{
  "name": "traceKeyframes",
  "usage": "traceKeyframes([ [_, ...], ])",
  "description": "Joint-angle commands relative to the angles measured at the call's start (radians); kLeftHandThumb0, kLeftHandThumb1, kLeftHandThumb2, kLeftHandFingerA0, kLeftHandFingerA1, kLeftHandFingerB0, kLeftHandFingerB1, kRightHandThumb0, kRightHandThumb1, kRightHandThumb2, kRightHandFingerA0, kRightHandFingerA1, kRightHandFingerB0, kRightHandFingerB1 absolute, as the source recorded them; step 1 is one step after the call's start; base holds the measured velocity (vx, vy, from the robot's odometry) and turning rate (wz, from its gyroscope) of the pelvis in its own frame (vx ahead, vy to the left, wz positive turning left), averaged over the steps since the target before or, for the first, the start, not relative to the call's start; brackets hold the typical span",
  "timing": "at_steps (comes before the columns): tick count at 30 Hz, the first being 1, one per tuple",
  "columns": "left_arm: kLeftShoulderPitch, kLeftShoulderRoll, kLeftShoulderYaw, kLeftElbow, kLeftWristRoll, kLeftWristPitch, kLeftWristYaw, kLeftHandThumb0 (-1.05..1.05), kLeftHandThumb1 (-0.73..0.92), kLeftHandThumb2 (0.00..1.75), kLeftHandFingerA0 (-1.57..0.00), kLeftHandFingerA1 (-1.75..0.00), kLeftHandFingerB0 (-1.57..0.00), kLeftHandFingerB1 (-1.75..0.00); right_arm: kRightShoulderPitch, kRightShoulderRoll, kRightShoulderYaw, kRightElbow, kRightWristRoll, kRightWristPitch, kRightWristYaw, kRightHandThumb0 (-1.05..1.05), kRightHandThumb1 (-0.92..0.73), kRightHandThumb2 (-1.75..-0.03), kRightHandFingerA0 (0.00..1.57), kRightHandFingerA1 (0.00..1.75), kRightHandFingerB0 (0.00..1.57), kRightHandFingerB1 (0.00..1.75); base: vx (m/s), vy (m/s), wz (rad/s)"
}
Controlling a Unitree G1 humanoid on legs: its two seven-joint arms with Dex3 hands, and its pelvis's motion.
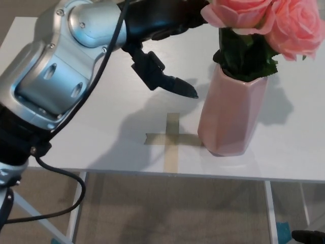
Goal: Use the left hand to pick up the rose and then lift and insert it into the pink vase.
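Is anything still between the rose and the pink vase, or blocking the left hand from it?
Nothing visible stands in the way. The rose already sits in the pink vase, leaves at the rim. The left hand hangs clear to the vase's left, holding nothing, with only bare white table between them.

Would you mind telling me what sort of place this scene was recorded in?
Probably a robot test setup indoors, not a lived-in room. A plain white table carries a tape cross as a position mark, and a pink vase of roses stands beside the cross. Beige carpet lies below.
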Motion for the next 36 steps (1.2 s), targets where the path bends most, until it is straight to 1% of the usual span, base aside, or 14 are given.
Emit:
traceKeyframes([
  [1,0.021,0.023,0.027,-0.011,0.032,-0.009,-0.046,-0.99,0.4,0.66,0.0,0.0,0.0,0.0,0.006,-0.012,-0.001,0.004,0.004,0.015,0.012,-0.26,-0.62,-0.58,0.68,0.43,0.57,0.41,0.0,0.0,0.0],
  [11,0.084,0.071,0.082,-0.028,0.035,-0.031,-0.073,-0.99,0.4,0.67,0.0,0.0,0.0,0.0,0.014,-0.009,-0.005,0.004,0.008,0.018,0.016,-0.26,-0.62,-0.58,0.68,0.43,0.58,0.41,0.0,0.0,0.0],
  [15,0.136,0.105,0.132,-0.026,0.028,-0.08,-0.078,-0.96,0.4,0.68,0.0,0.0,0.0,-0.01,0.019,-0.009,0.003,0.002,0.001,0.014,0.016,-0.26,-0.62,-0.58,0.68,0.44,0.58,0.41,0.0,0.0,0.0],
  [16,0.192,0.141,0.172,-0.033,0.021,-0.123,-0.073,-0.7,0.36,0.84,0.0,0.0,0.0,-0.06,0.017,-0.01,0.002,0.007,0.001,0.016,0.011,-0.26,-0.62,-0.58,0.68,0.43,0.58,0.41,0.0,0.0,0.0],
  [23,0.32,0.185,0.249,-0.125,0.018,-0.144,-0.073,-0.7,0.38,0.84,0.0,0.0,-0.01,-0.1,0.024,-0.008,0.006,0.012,-0.001,0.009,0.014,-0.26,-0.62,-0.58,0.68,0.43,0.58,0.41,0.0,0.0,0.0],
  [24,0.413,0.206,0.289,-0.194,0.006,-0.168,-0.061,-0.88,0.35,0.69,-0.03,-0.1,-0.09,-0.22,0.028,-0.007,0.001,0.014,0.004,0.007,0.013,-0.26,-0.62,-0.58,0.68,0.43,0.59,0.41,0.0,0.0,0.0],
  [27,0.507,0.218,0.338,-0.257,-0.003,-0.194,-0.056,-0.89,0.43,0.62,0.0,-0.21,-0.07,-0.25,0.03,-0.007,0.0,0.017,0.004,0.007,0.012,-0.26,-0.62,-0.58,0.69,0.43,0.59,0.41,0.0,0.0,0.0],
  [28,0.602,0.231,0.406,-0.3,-0.033,-0.243,-0.059,-0.88,0.46,0.56,-0.02,-0.25,-0.1,-0.27,0.031,-0.003,-0.001,0.017,0.005,0.007,0.008,-0.27,-0.62,-0.58,0.69,0.43,0.59,0.41,0.0,0.0,0.0],
  [29,0.669,0.231,0.46,-0.323,-0.056,-0.275,-0.063,-0.83,0.39,0.75,-0.09,-0.27,-0.05,-0.3,0.035,-0.003,-0.003,0.017,0.006,0.007,0.006,-0.27,-0.62,-0.58,0.69,0.43,0.6,0.41,0.0,0.0,0.0],
  [30,0.755,0.229,0.53,-0.35,-0.086,-0.317,-0.068,-0.83,0.39,0.75,-0.09,-0.27,-0.05,-0.3,0.039,-0.003,-0.005,0.018,0.009,0.007,0.005,-0.27,-0.62,-0.58,0.69,0.43,0.6,0.41,0.0,0.0,0.0],
  [33,0.767,0.223,0.541,-0.357,-0.084,-0.325,-0.073,-0.83,0.39,0.75,-0.09,-0.27,-0.05,-0.3,0.04,-0.002,-0.007,0.018,0.009,0.006,0.005,-0.27,-0.62,-0.58,0.69,0.43,0.6,0.41,0.0,0.0,0.0],
  [34,0.965,0.157,0.707,-0.414,-0.175,-0.365,-0.073,-0.76,0.43,0.55,-0.16,-0.29,-0.18,-0.27,0.058,0.002,-0.001,0.019,0.002,-0.002,0.004,-0.27,-0.62,-0.58,0.69,0.43,0.58,0.41,0.0,0.0,0.0],
  [35,1.009,0.138,0.74,-0.427,-0.195,-0.371,-0.073,-0.73,0.42,0.55,-0.18,-0.3,-0.2,-0.28,0.063,0.003,0.001,0.019,0.0,-0.004,0.003,-0.26,-0.62,-0.58,0.69,0.44,0.58,0.41,0.0,0.0,0.0],
  [36,1.058,0.109,0.775,-0.442,-0.22,-0.371,-0.072,-0.31,0.1,0.78,-0.07,-0.5,-0.06,-0.48,0.069,0.004,0.003,0.02,-0.002,-0.006,0.0,-0.26,-0.62,-0.58,0.69,0.44,0.58,0.41,0.0,0.0,0.0],
])
